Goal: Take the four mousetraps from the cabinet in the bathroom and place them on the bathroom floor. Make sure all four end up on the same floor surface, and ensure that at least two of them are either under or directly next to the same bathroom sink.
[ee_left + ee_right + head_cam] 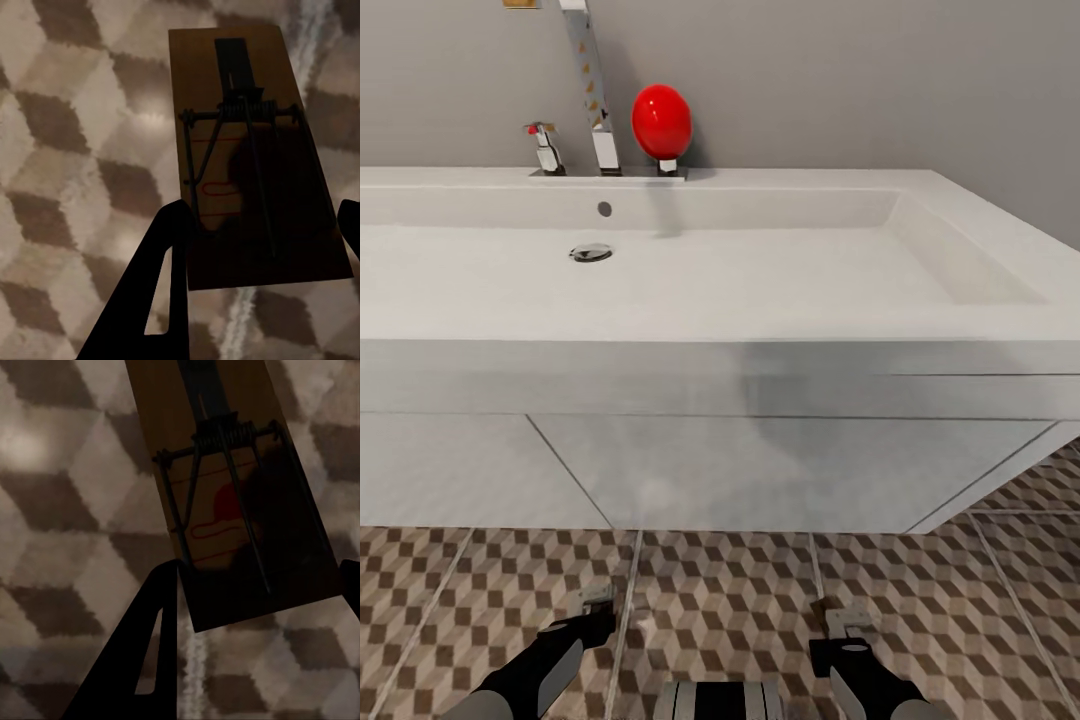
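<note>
— What did the left claw point(259, 225) have?

— In its wrist view the two dark fingers point(161, 255) stood on either side of a mousetrap point(247, 150), a brown board with a wire spring and bar and a faint red outline printed on it. One finger touched the board's long edge; the other showed only at the frame's margin, against the opposite edge. It was closed on the board, which reached out past the fingertips over the cube-pattern floor point(67, 150).

— And the right claw point(255, 585)?

— Much the same. Its fingers point(154, 622) pinched a second trap point(225, 487), this one with a clearer red mouse drawing, tilted a little across the frame, with floor tiles point(60, 510) behind it.

— Could you see the traps from the head camera?

— Hardly. There the left claw point(600, 605) and right claw point(840, 625) sat low over the floor point(720, 580), each tipped with a small pale patch too small to read. I could not tell from that view whether anything was gripped.

— What lay beyond the claws?

— Just ahead of them stood the white vanity front point(760, 470), and above it the long white sink point(660, 270) with its drain point(591, 253). Behind the basin were a chrome tap point(603, 140) and a red egg-shaped object point(662, 122) against the grey wall point(860, 80).
</note>
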You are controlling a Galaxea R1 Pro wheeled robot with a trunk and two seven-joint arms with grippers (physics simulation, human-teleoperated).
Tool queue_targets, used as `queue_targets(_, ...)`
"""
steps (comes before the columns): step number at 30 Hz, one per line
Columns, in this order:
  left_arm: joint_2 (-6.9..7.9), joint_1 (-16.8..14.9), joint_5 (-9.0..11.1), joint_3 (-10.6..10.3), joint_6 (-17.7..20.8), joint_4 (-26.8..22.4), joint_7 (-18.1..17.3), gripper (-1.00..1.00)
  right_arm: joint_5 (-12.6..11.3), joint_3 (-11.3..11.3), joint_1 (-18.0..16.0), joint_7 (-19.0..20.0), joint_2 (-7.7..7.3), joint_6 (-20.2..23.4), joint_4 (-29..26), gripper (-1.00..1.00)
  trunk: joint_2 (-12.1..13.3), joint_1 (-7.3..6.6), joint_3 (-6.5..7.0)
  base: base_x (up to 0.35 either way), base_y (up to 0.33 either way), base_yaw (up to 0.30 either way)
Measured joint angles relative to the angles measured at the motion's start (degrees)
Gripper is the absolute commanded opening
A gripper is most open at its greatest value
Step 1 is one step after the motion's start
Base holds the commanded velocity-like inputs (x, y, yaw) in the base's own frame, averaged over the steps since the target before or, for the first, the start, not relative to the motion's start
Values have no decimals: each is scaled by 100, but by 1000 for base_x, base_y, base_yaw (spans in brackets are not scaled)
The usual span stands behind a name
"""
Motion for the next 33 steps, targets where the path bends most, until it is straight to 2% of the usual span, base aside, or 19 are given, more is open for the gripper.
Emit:
queue_targets(13, -4, 0, -4, 12, -29, -80, 7, -100, -2, 7, 0, -71, 5, -543, -6, -100, 0, 0, 0, 0, 0, 0)
queue_targets(21, -6, 0, -7, 6, -30, -104, 10, -100, -8, 11, 0, -110, 7, -692, -9, -100, 0, 0, 0, 0, 0, 0)
queue_targets(33, -2, 0, -7, 5, -36, -104, 10, -100, -9, 11, 1, -113, 15, -705, -9, -100, -16, 31, -265, 0, 0, 0)
